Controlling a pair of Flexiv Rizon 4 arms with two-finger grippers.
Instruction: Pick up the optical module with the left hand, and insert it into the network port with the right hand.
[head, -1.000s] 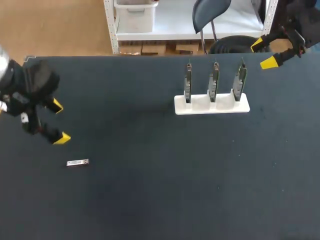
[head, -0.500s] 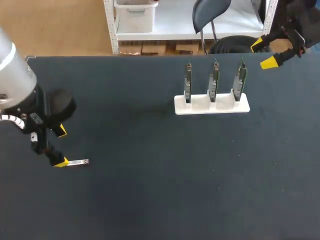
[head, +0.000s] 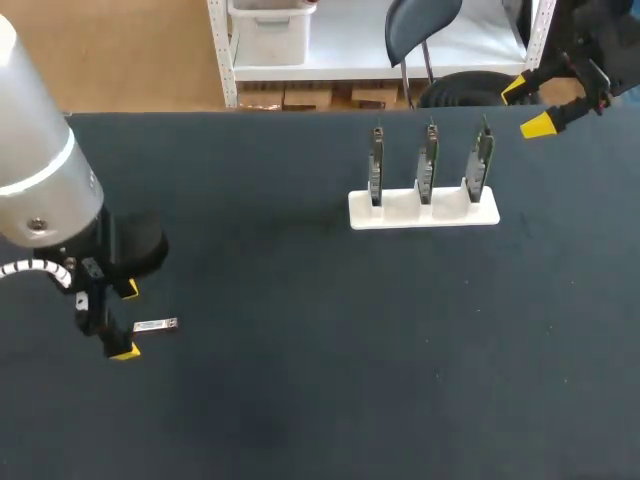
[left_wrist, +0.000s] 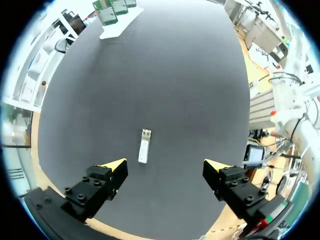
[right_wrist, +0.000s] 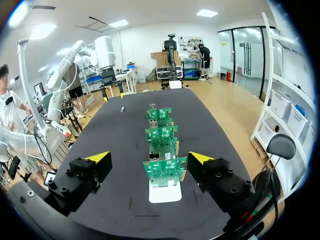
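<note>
Optical module (head: 155, 325) lies on the surface (head: 330, 350) just ahead of the spread left pincer (head: 125, 321). Right pincer (head: 527, 107) hangs spread near the rack (head: 423, 210).

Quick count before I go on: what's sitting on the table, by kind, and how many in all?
module: 1
boards: 3
holder: 1
Total: 5
</note>
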